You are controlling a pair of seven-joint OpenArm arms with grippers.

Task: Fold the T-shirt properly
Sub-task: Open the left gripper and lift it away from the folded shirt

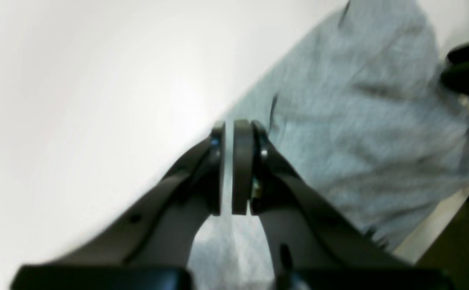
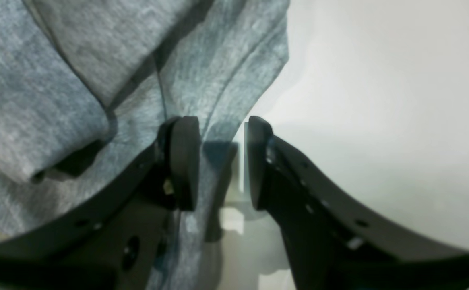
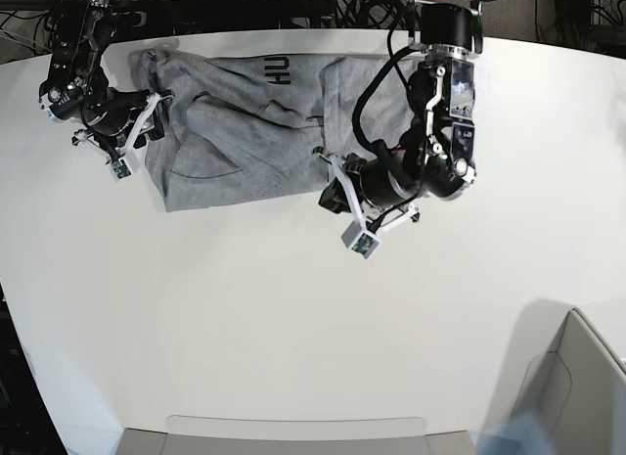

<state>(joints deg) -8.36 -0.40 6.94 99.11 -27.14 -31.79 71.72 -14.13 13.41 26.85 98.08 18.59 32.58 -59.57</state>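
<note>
The heather-grey T-shirt [image 3: 245, 132] lies crumpled across the far side of the white table, with black letters [image 3: 282, 75] showing near its back edge. My left gripper [image 1: 229, 129] hovers at the shirt's near edge. Its pads stand only a narrow slit apart, and I see nothing between them; the picture is blurred. The cloth [image 1: 363, 121] spreads to their right and beneath them. My right gripper [image 2: 222, 125] is open at the shirt's left end [image 3: 147, 122]. It straddles a folded edge of the T-shirt [image 2: 202, 80], one pad over cloth, the other over bare table.
The white table [image 3: 293, 308] stretches toward the near side. A grey bin [image 3: 577, 396] stands at the near right corner and a flat grey tray [image 3: 293, 433] at the near edge. Dark cables [image 3: 323, 5] run behind the table's back edge.
</note>
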